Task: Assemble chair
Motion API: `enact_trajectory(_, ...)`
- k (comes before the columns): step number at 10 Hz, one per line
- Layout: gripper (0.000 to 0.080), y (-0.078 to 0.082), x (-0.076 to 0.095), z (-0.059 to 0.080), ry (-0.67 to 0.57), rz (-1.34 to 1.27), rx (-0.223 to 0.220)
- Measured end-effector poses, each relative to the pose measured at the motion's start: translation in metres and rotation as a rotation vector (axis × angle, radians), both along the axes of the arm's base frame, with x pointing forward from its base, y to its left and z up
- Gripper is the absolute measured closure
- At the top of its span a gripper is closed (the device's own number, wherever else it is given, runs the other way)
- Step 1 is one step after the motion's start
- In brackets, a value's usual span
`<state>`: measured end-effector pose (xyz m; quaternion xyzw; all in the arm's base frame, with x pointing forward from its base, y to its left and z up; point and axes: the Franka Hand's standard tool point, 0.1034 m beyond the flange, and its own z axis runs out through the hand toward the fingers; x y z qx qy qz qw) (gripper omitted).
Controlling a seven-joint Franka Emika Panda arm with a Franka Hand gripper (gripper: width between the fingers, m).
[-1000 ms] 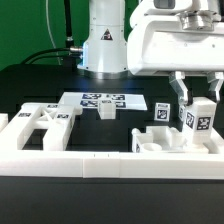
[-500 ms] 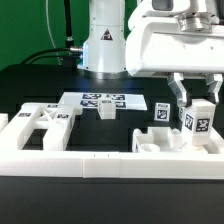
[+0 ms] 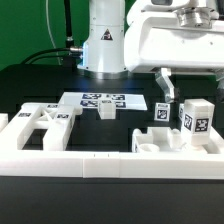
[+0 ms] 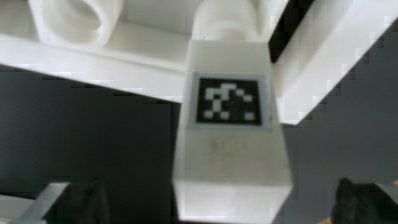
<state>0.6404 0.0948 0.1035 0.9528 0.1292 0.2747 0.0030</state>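
The gripper [image 3: 192, 92] is spread wide above the upright tagged leg [image 3: 197, 118]; its fingers [image 3: 165, 84] stand apart from the leg.

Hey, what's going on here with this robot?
A robot arm is assembling furniture from white pieces. Its gripper is open around an upright tagged leg on the exterior view's right, fingers clear of it. Other parts lie on the table.
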Motion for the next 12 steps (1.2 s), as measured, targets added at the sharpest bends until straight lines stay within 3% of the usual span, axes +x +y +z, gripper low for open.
enact_trajectory(3,0.0151,-0.011,0.007,0.015,0.026,-0.003,-0.003)
enact_trajectory(8,0.0151,-0.007,0.002,0.008,0.076,0.001,-0.001)
enact_trajectory(9,0.0151,0.0,-0.001,0.004,0.216,0.004,0.003)
enact_trajectory(10,0.0151,0.003,0.003,0.007,0.293,0.007,0.005)
enact_trajectory(12,0.0151,0.007,-0.004,0.0,0.467,0.015,-0.007)
